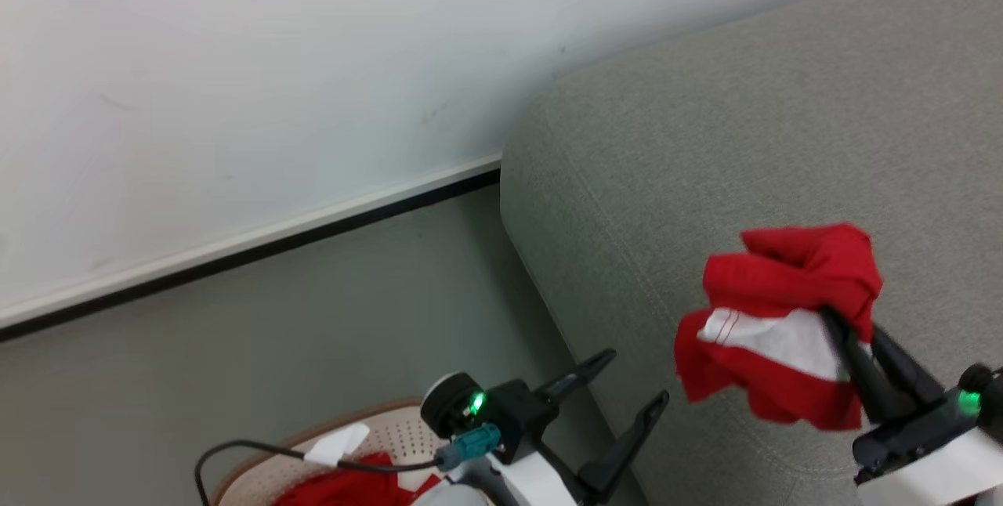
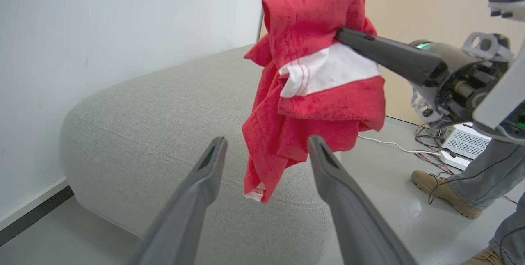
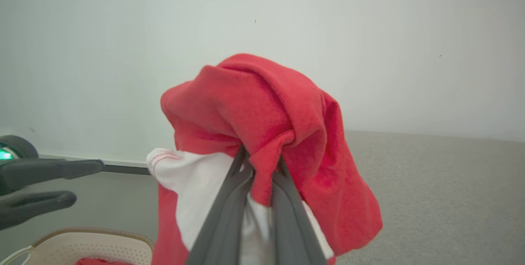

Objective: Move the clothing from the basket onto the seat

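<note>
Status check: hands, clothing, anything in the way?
Right hand shut on red garment, hanging over seat. Left hand open, empty, by basket; more red clothing inside. Person's shoe beyond seat, not in path.

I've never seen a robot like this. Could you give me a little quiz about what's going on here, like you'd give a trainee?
1. True or false: the left gripper stands open and holds nothing.
2. What is the right gripper shut on? A) a soft red garment with a white panel; B) a white basket handle; C) a black cable.
3. Short answer: besides the piece held up by the light grey fabric sofa, where does more red clothing lie?
Key: 1 true. 2 A. 3 in the oval cream-white perforated plastic basket.
</note>
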